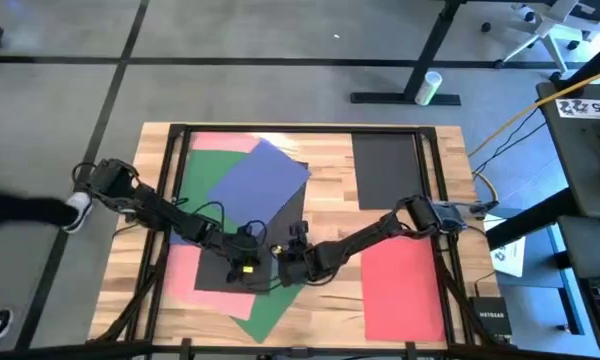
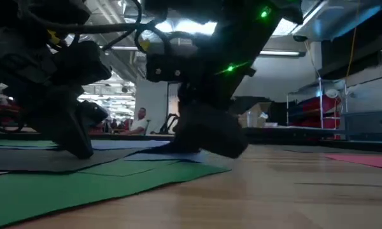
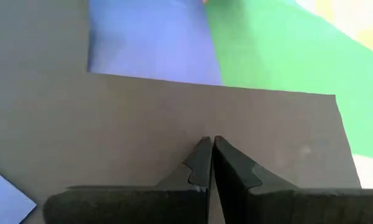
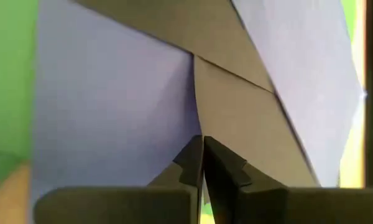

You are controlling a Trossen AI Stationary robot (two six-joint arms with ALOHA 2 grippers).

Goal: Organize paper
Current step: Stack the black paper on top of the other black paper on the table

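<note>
We see both hands low over the pile of paper at the near middle of the counter (image 1: 380,225). Left hand (image 1: 246,268) — fingers (image 3: 202,163) pressed together, tips on the black sheet (image 3: 143,130), blue sheet (image 3: 152,37) and green sheet (image 3: 273,53) just beyond them. Right hand (image 1: 283,268) — clenched, close beside the left, over black and blue paper. A red sheet (image 1: 402,285) lies well to its right.
</note>
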